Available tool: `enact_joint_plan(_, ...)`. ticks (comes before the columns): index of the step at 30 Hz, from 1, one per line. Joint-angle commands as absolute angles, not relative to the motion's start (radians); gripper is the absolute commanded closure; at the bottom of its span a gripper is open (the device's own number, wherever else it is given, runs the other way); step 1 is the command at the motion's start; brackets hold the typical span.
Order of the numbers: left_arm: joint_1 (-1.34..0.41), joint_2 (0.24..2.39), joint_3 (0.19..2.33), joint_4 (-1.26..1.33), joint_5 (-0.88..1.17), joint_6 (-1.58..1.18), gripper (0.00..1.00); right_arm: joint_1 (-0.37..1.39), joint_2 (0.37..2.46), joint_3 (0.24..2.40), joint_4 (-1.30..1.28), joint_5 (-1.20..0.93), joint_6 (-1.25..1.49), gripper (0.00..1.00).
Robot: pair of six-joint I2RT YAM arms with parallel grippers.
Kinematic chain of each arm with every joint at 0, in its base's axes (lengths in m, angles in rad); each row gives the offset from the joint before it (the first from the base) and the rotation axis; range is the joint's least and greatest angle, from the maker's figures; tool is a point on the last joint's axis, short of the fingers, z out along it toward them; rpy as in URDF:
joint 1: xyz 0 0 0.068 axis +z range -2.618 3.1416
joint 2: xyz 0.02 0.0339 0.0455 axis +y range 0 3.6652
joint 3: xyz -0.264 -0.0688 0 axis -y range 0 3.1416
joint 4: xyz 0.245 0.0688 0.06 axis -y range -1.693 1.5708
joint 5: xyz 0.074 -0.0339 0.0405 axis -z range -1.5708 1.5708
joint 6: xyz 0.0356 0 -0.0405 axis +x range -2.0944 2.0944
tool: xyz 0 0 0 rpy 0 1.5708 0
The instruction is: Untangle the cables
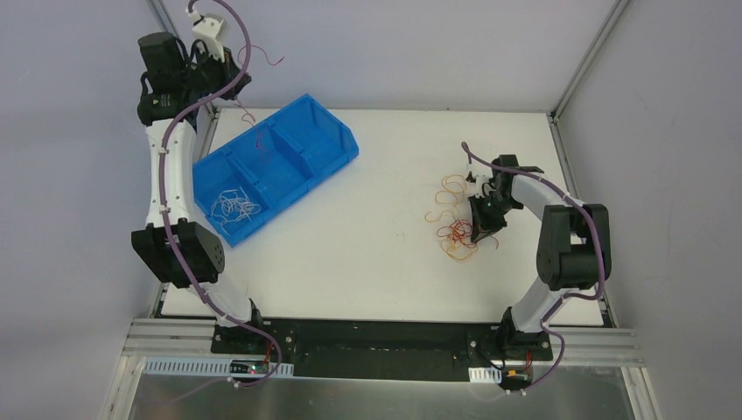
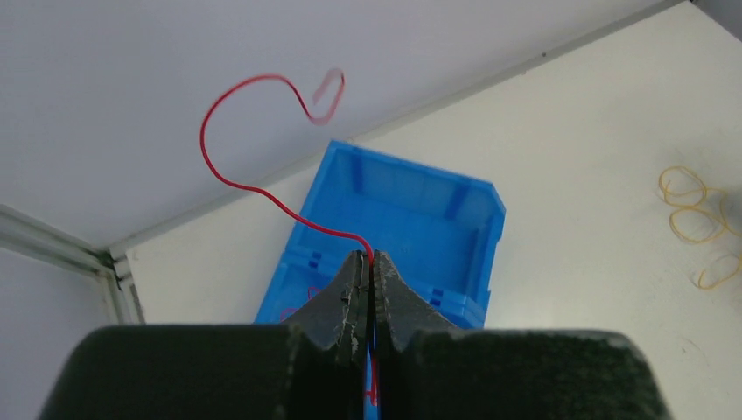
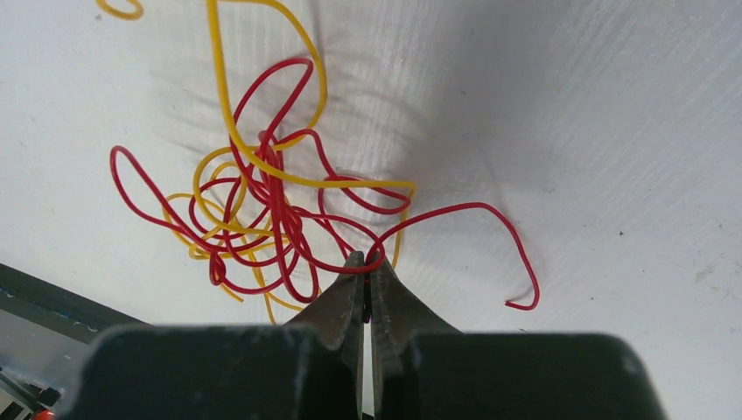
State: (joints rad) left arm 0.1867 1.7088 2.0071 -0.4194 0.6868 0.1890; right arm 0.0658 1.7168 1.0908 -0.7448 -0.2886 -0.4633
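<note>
My left gripper (image 2: 369, 259) is shut on a single thin red cable (image 2: 229, 179) and holds it high above the blue bin (image 2: 490, 219); the cable curls up and away from the tips. In the top view this gripper (image 1: 236, 80) is at the far left corner. My right gripper (image 3: 366, 261) is low over the table, shut on a red strand of the red and yellow tangle (image 3: 262, 210). The top view shows this gripper (image 1: 484, 229) at the tangle (image 1: 457, 238). Loose orange-yellow loops (image 1: 453, 185) lie just beyond it.
The blue bin (image 1: 297, 194) has three compartments and lies slanted at the left. White wires (image 1: 234, 207) lie in its near compartment and a red wire (image 1: 258, 140) in its middle one. Yellow loops (image 2: 691, 214) show at the left wrist view's right edge.
</note>
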Motion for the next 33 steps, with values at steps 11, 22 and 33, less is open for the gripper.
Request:
enact_joint_plan(11, 0.399, 1.509, 1.405, -0.319, 1.052, 0.512, 1.00, 0.059, 1.646, 1.102, -0.808, -0.323, -0.483, 1.00)
enact_joint_plan(22, 0.295, 1.671, 1.482, -0.475, 0.744, 0.473, 1.00, 0.060, 1.664, 1.102, -0.802, -0.337, -0.466, 1.00)
enact_joint_plan(33, 0.180, 1.838, 1.623, -0.485, 0.562, 0.283, 1.00, 0.101, 1.647, 1.180, -0.815, -0.503, -0.388, 1.00)
